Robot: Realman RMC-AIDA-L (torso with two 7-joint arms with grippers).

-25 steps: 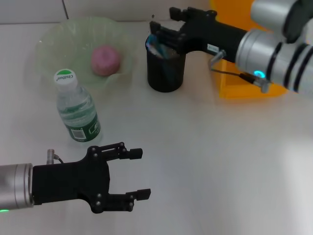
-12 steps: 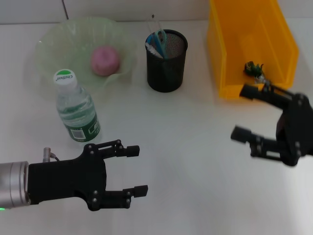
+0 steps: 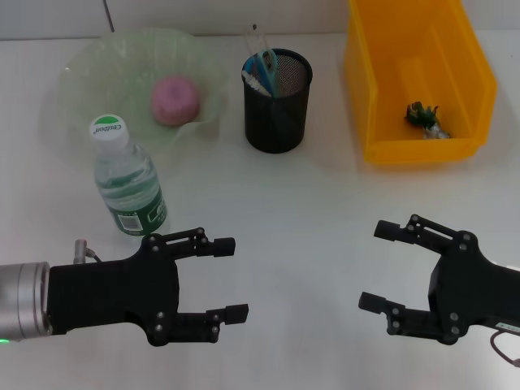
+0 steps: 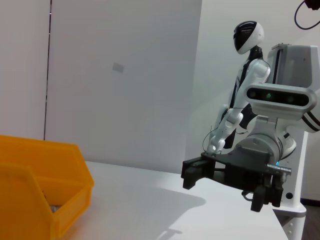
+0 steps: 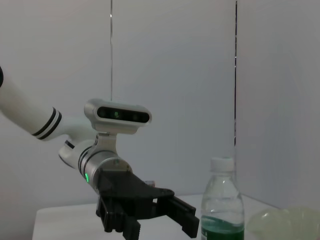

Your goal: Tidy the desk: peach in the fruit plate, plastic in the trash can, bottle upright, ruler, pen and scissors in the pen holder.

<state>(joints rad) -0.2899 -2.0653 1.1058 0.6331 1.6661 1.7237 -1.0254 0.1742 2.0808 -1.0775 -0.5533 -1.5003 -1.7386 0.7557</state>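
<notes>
Both hands, left hand and right hand, hover open over desk.

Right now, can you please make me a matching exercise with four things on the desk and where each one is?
Things:
1. peach
2. scissors
3. bottle
4. plastic

Places:
A. standing upright on the desk, in front of the fruit plate
B. inside the yellow trash can
C. lying in the pale-green fruit plate
D. sticking out of the black pen holder

Pairs: 1-C, 2-D, 3-A, 4-B
</notes>
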